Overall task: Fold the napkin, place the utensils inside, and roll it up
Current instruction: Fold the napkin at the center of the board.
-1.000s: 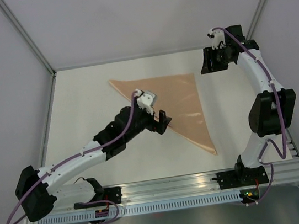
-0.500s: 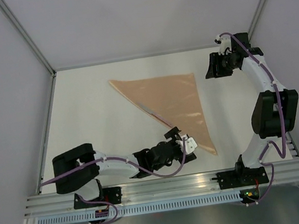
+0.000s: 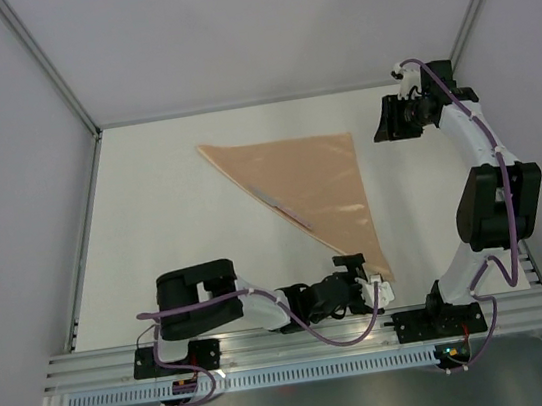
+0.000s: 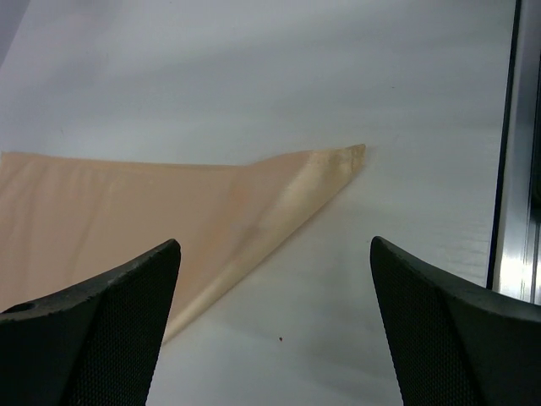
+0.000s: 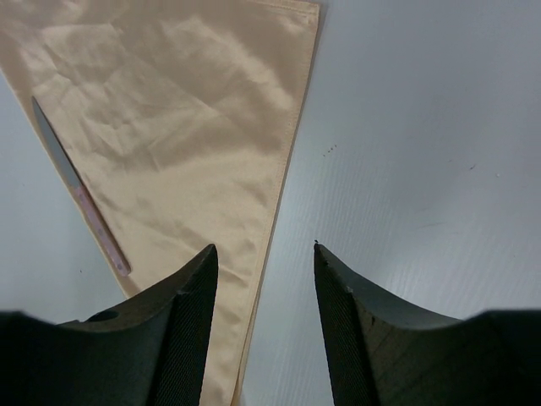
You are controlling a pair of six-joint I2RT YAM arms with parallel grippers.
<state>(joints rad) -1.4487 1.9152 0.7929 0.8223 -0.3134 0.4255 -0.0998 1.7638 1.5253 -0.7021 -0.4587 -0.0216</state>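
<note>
Napkin [image 3: 318,181] lay folded into a triangle at centre frame on the bench [image 3: 154,230], with the utensil [image 3: 281,205] on its left diagonal edge. Left claw [image 3: 367,278], released and empty, sat by the cloth's lower tip. Right claw [image 3: 381,119], released and empty, hung upper right

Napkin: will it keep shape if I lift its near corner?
Probably floppy: the napkin lies thin and flat with soft creases. Its sheen suggests it may slip from a light pinch. The utensil on its edge could slide.
</note>
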